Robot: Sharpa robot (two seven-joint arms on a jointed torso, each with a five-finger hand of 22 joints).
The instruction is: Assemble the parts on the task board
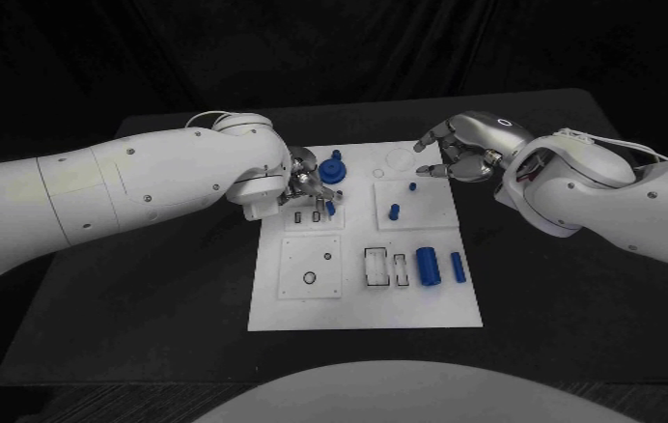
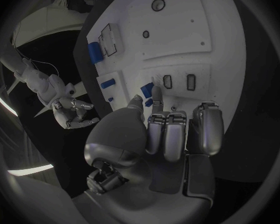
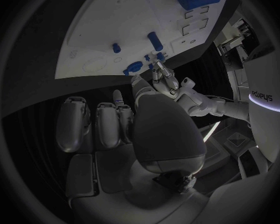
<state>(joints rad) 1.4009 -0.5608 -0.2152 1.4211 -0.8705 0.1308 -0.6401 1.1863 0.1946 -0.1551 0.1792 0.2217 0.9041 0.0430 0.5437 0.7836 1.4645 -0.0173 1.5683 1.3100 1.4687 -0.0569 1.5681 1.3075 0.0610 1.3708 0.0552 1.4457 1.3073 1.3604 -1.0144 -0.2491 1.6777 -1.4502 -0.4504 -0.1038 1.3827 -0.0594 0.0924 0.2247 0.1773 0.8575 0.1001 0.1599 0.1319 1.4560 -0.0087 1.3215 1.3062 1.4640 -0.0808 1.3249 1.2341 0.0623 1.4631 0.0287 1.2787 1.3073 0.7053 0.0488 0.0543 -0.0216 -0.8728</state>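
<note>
Here, the white task board (image 1: 365, 288) lies in the middle of the black worktop (image 1: 542, 288), and everything else is placed from this board. The left hand (image 1: 309, 189) is over the board's far left part, just beside a blue knob-shaped part (image 1: 333, 169) that stands there; a small blue part (image 1: 330, 208) is at its fingers (image 2: 167, 134), but I cannot tell if they pinch it or only touch it. The right hand (image 1: 466, 151) hangs at the board's far right corner, its fingers (image 3: 107, 124) curled but apart, grasping nothing. On the board's right half two small blue pegs (image 1: 394, 212) stand in an oblong plate. Nearer the robot, a large blue cylinder (image 1: 428, 266) and a thin blue pin (image 1: 459, 267) lie side by side, next to two empty slots.
</note>
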